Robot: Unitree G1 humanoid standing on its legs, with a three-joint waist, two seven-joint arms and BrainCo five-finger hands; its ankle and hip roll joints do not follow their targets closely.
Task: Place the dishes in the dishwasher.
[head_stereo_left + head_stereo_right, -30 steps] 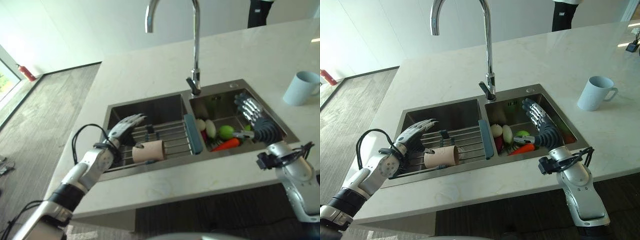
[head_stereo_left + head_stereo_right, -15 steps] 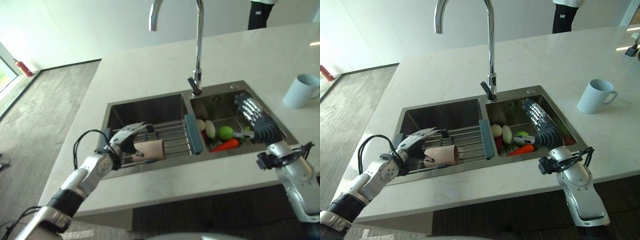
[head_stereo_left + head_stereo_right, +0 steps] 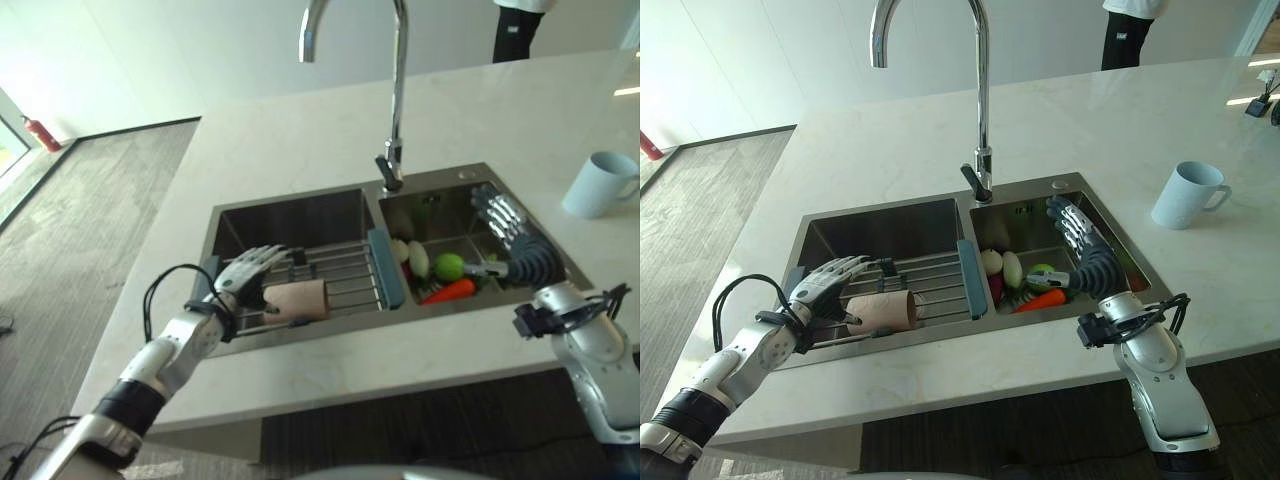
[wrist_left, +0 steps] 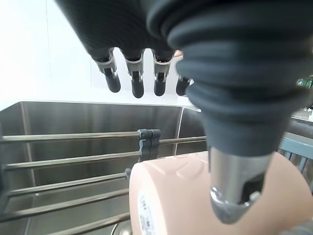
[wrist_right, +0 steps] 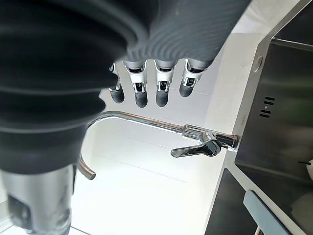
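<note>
The left hand has closed in, open fingers over the pink cup.

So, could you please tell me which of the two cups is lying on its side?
The pink cup on the sink rack by the left hand; the pale blue mug stands upright on the counter.

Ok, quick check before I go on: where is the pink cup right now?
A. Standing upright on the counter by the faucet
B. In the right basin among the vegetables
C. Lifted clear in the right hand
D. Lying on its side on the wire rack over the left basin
D: the pink cup lies on its side on the wire rack across the left basin, with the left hand open right beside it.
</note>
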